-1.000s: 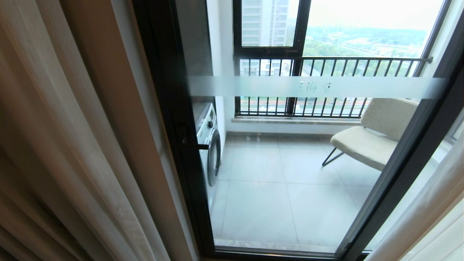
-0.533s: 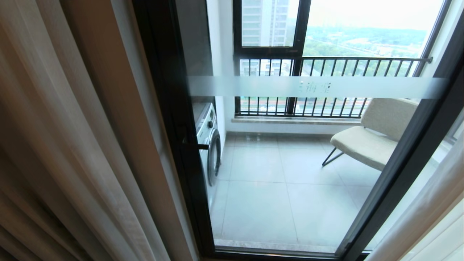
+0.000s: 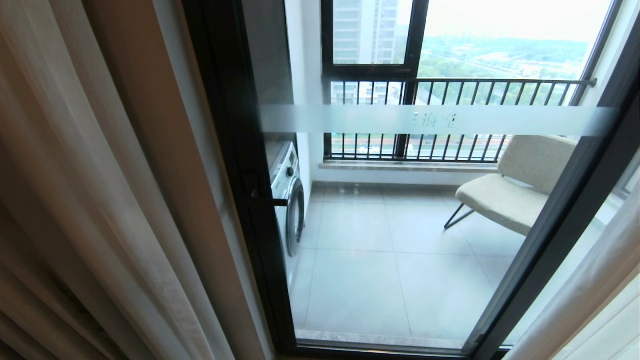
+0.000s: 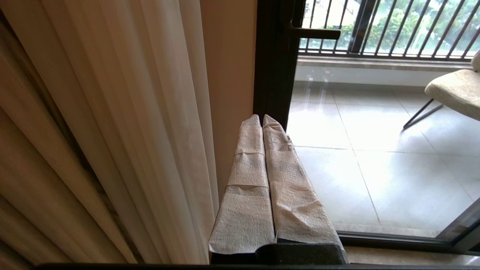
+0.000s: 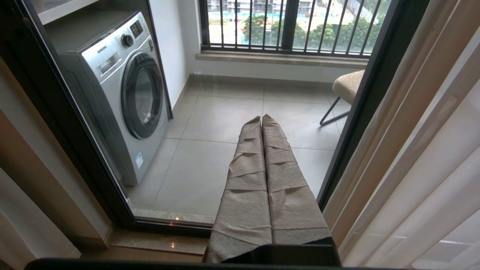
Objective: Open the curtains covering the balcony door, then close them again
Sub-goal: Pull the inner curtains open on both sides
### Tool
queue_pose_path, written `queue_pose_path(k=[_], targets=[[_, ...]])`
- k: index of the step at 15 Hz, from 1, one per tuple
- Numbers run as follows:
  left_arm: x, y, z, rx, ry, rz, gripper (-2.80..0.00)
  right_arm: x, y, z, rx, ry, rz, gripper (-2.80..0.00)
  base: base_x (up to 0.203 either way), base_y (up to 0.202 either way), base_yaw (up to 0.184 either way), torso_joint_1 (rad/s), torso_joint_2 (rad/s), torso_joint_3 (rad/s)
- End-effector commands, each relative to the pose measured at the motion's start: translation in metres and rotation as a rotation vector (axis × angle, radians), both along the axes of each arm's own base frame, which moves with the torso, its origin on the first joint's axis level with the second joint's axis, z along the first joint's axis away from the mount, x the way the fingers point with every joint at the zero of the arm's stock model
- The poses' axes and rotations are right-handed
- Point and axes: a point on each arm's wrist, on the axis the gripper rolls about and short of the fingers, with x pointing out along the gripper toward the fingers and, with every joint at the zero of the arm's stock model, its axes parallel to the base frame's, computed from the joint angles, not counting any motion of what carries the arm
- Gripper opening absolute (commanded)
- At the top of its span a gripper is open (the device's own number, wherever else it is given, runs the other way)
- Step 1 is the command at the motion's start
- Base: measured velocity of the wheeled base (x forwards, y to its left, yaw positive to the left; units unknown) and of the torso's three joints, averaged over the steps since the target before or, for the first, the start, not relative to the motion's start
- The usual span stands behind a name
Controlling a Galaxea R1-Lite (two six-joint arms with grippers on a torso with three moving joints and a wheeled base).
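The curtains (image 3: 85, 200) hang gathered at the left, with another panel at the far right; between them the balcony door (image 3: 400, 225) stands uncovered; the left pincer (image 4: 261, 120) is pressed together, empty, beside the drape; the right pincer (image 5: 261, 120), likewise shut, faces the glass.

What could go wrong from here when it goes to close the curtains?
1. Both grippers are shut and hold nothing: left gripper beside the left curtain, right gripper short of the right curtain. Neither may catch fabric.
2. The thin sheer layer could slip from the wrapped fingers.
3. Fabric might snag the door handle.
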Motion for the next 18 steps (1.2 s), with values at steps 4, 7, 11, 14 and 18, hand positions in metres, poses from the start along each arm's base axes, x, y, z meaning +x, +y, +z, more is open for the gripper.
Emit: queue_pose_path(k=[4, 7, 11, 14, 18], targets=[[-0.0003, 0.0, 0.0002, -0.003, -0.002, -0.001, -2.8, 0.0, 0.0, 0.0001, -0.001, -0.001, 0.001, -2.8, 0.0, 0.0, 0.0, 0.0, 0.0, 0.0], [-0.0003, 0.0, 0.0002, -0.003, -0.002, 0.0, -2.8, 0.0, 0.0, 0.0001, -0.001, -0.001, 0.001, -2.8, 0.0, 0.0, 0.0, 0.0, 0.0, 0.0], [-0.0003, 0.0, 0.0002, -0.003, -0.002, -0.001, -2.8, 0.0, 0.0, 0.0001, -0.001, -0.001, 0.001, -2.8, 0.0, 0.0, 0.0, 0.0, 0.0, 0.0], [-0.0002, 0.0, -0.0002, -0.003, 0.0, 0.0, -2.8, 0.0001, 0.0, 0.0001, -0.001, 0.0, 0.001, -2.8, 0.002, -0.05, 0.006, -0.006, 0.0, 0.002], [-0.0003, 0.0, 0.0002, -0.003, -0.002, 0.0, -2.8, 0.0, 0.0, 0.0001, -0.001, -0.001, 0.001, -2.8, 0.0, -0.184, 0.0, 0.005, 0.0, 0.003]])
